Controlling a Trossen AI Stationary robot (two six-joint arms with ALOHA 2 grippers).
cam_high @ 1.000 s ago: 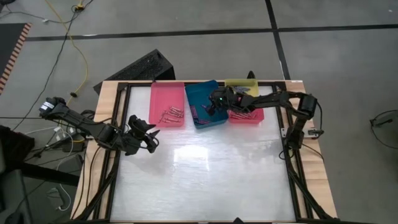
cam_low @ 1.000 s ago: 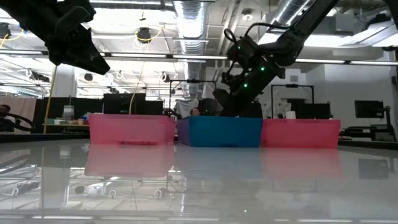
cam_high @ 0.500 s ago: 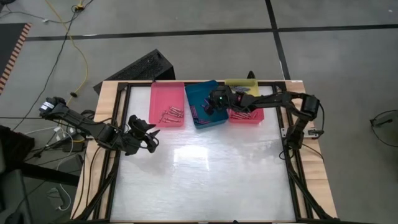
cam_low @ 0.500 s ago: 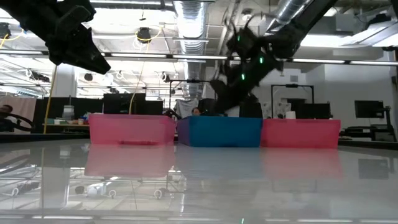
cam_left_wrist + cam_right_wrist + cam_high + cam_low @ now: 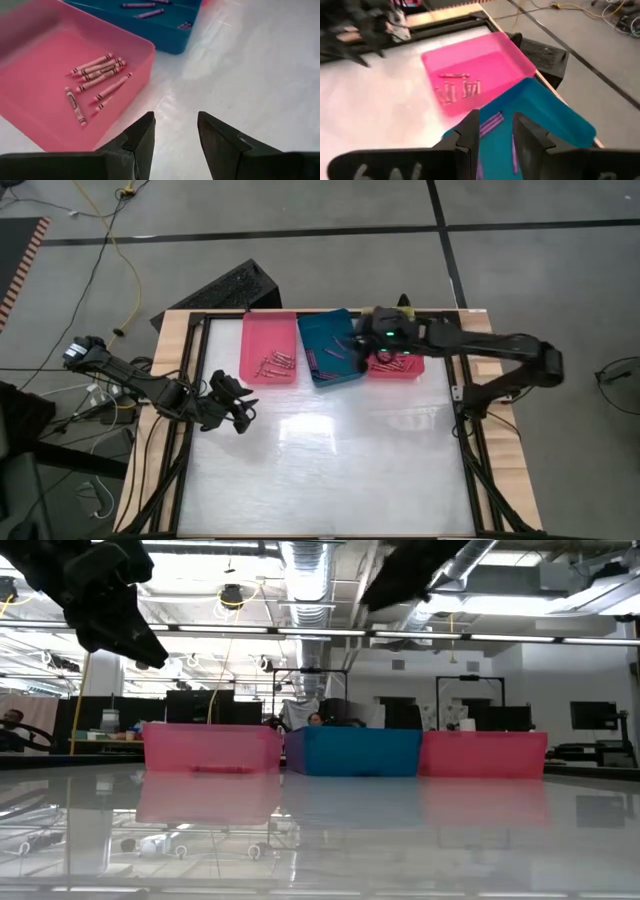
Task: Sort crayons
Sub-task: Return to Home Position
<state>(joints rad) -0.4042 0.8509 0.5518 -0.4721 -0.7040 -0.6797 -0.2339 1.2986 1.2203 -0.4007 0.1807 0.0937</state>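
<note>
Crayons lie in three trays along the table's far edge. Pinkish ones point(image 5: 275, 363) lie in the pink tray point(image 5: 262, 330), purple ones point(image 5: 492, 121) in the teal tray point(image 5: 325, 370), and more point(image 5: 388, 364) in the red tray point(image 5: 405, 373). My right gripper point(image 5: 360, 347) hangs high over the teal tray's right side, open, with nothing between its fingers point(image 5: 470, 131). My left gripper point(image 5: 238, 406) stands open and empty above the table's left side, short of the pink tray's near wall point(image 5: 125, 85).
A yellow tray point(image 5: 398, 313) sits behind the red one, mostly hidden by my right arm. The white tabletop point(image 5: 330, 460) stretches from the trays to the near edge. A dark frame point(image 5: 190, 370) borders the table.
My right gripper has risen out of the teal tray, going up and a little toward the table's right edge; in the low view it now shows only at the top. My left gripper has tipped slightly in place.
</note>
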